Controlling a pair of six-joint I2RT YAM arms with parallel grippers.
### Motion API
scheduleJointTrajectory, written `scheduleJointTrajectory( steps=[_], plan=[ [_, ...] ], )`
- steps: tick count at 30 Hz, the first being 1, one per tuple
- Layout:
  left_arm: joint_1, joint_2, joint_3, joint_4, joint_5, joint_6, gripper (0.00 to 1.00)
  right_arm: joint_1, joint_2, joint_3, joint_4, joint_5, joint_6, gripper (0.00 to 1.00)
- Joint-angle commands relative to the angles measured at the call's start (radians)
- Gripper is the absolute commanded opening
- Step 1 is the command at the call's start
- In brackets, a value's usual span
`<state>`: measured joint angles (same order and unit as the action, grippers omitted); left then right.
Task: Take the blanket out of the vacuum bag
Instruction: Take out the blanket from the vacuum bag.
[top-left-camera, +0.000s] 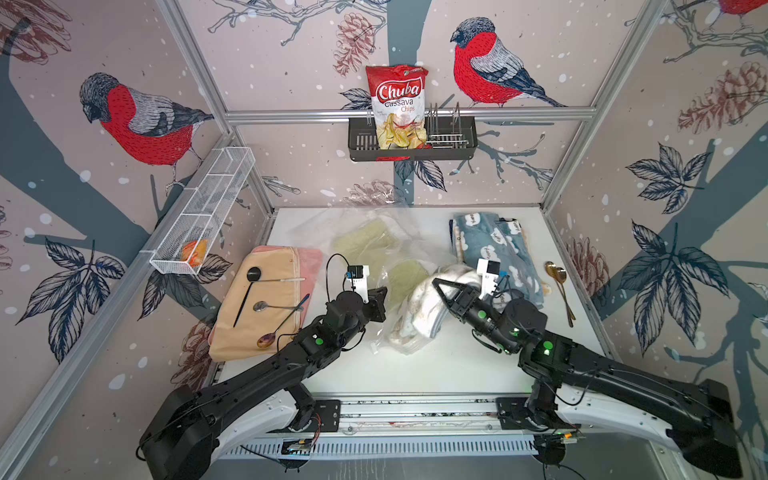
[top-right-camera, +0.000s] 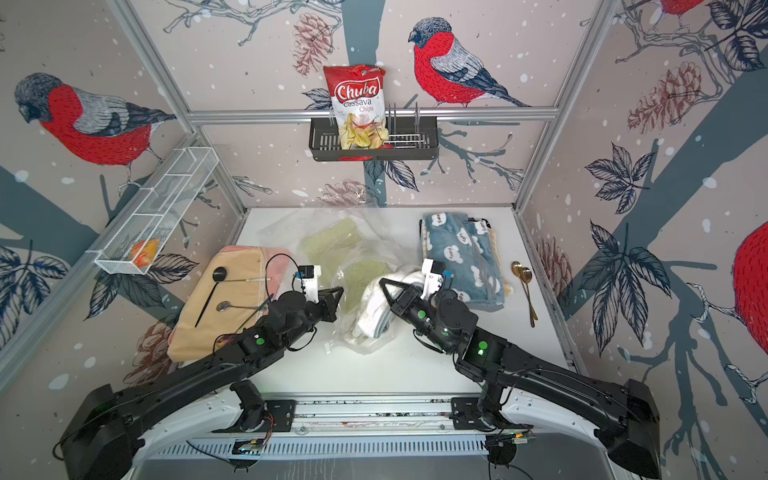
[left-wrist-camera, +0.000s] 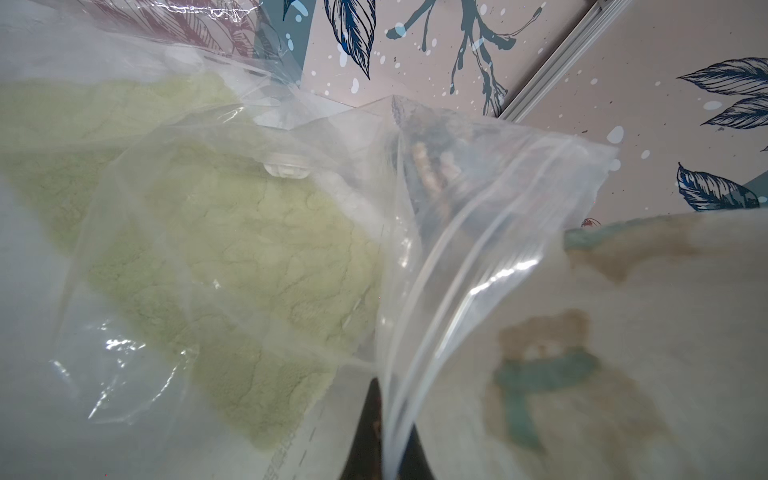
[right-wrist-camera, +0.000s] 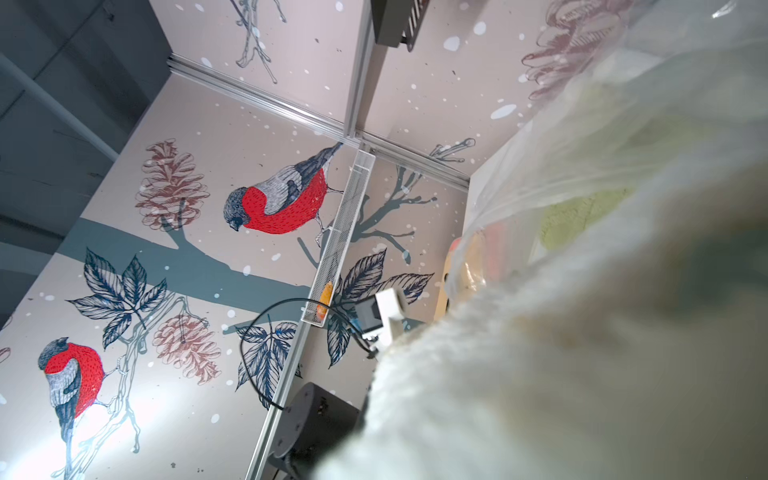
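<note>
Two vacuum bags (top-left-camera: 374, 245): one holds green blanket (left-wrist-camera: 232, 257). Left gripper (left-wrist-camera: 384, 449) pinches bag edge; right gripper (top-left-camera: 436, 284) clamps white blanket (top-left-camera: 419, 307).

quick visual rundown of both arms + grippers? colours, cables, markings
Both arms are matte black with white shoulder housings at the rail. The left arm and right arm carry round green dots on their links. Each wrist has a white camera bracket with black looping cable. The left gripper and right gripper are black, angular.
</note>
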<state>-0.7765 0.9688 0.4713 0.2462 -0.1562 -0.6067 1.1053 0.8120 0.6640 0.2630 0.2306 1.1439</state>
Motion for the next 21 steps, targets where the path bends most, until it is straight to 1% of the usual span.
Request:
scheduleJointTrajectory(
  steps=[1,4,7,9,12,15,18,21],
  plan=[
    [0.002,0.014,0.004,0.068,-0.006,-0.016,0.0,0.001,-0.021,0.09,-0.109,0.0,-0.091,0.0],
    [0.003,0.035,0.003,0.08,-0.009,-0.02,0.0,0.002,-0.001,0.223,-0.175,-0.002,-0.161,0.0],
    [0.002,0.053,0.0,0.081,-0.017,-0.022,0.0,-0.005,0.03,0.347,-0.21,0.042,-0.24,0.0],
    [0.002,0.056,-0.008,0.083,-0.017,-0.028,0.0,-0.047,0.065,0.442,-0.259,0.04,-0.283,0.0],
    [0.002,0.05,-0.024,0.088,-0.015,-0.036,0.0,-0.209,0.115,0.555,-0.299,-0.096,-0.291,0.0],
    [0.002,0.033,-0.042,0.087,-0.012,-0.044,0.0,-0.402,0.152,0.629,-0.335,-0.217,-0.282,0.0],
    [0.002,0.007,-0.057,0.076,-0.008,-0.044,0.0,-0.567,0.164,0.656,-0.361,-0.338,-0.266,0.0],
    [0.002,-0.029,-0.077,0.059,-0.025,-0.041,0.0,-0.684,0.128,0.607,-0.36,-0.426,-0.236,0.0]
  ],
)
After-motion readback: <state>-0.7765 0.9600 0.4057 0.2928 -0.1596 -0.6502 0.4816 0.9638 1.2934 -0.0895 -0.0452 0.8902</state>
